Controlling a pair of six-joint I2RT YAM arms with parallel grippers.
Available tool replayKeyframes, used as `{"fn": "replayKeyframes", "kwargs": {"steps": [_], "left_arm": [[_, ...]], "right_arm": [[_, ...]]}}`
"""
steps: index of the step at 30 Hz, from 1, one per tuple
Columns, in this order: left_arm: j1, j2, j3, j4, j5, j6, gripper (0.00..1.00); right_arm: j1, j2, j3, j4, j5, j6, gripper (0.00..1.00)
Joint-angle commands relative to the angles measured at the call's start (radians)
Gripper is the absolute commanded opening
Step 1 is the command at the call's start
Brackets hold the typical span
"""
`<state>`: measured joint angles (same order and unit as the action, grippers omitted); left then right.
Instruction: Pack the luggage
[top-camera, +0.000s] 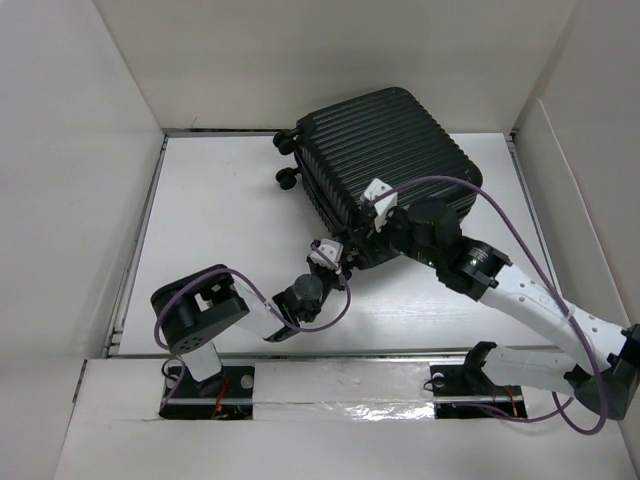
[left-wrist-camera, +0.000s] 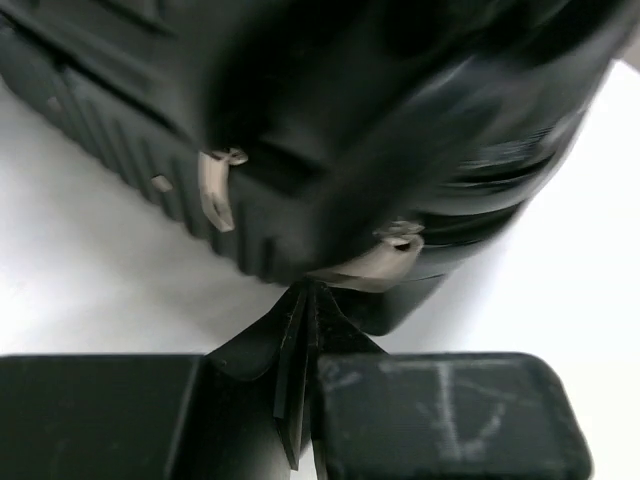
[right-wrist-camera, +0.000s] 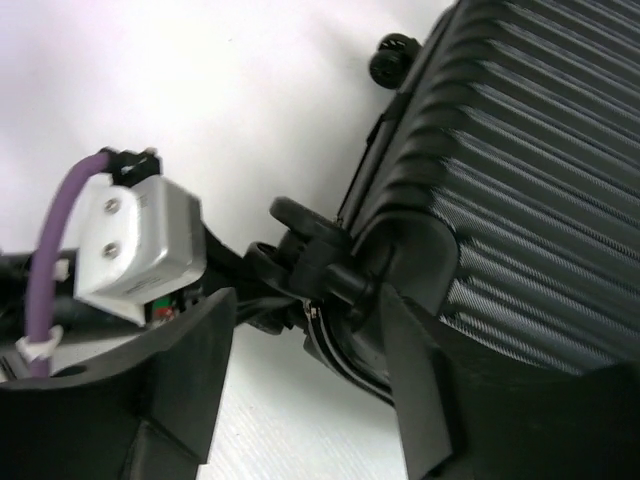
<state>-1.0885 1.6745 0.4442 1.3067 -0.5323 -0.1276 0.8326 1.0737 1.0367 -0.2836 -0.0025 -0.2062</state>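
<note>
- The luggage (top-camera: 385, 150) lies closed; its contents are hidden.
- Left gripper (left-wrist-camera: 305, 300) is pressed together at its near corner, right gripper (right-wrist-camera: 300, 320) spread astride it.
- White table (top-camera: 220, 220), white walls (top-camera: 300, 60).

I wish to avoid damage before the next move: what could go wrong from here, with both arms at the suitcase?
1. Left gripper and right gripper crowd one corner of the suitcase; the left's purple cable hangs beside the right's open jaws and might snag.
2. The suitcase seems to lie loose on the table, so a pull at its seam could slide it.
</note>
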Motion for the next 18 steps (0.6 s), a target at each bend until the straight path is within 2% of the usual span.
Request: {"fn": "replayKeyframes", "kwargs": {"steps": [1,7,11,15,16,18], "left_arm": [[0.022,-0.009,-0.022,0.497,0.003,-0.007,0.00],[0.044,-0.009,-0.029,0.505,0.029,-0.029,0.00],[0.053,-0.004,-0.035,0.520,0.066,-0.058,0.00],[0.053,-0.013,-0.030,0.513,0.218,-0.115,0.00],[0.053,-0.012,-0.021,0.490,0.263,-0.119,0.00],[0.053,-0.001,0.008,0.471,0.269,-0.115,0.08]], "right_arm": [[0.005,0.054,0.104,-0.022,-0.067,-0.097,0.72],[-0.004,0.184,0.216,-0.118,-0.128,-0.185,0.76],[-0.018,0.229,0.224,-0.150,-0.057,-0.199,0.77],[-0.055,0.194,0.194,-0.126,-0.060,-0.170,0.77],[-0.055,0.178,0.150,-0.097,-0.076,-0.157,0.74],[-0.067,0.151,0.111,-0.029,-0.100,-0.142,0.69]]}}
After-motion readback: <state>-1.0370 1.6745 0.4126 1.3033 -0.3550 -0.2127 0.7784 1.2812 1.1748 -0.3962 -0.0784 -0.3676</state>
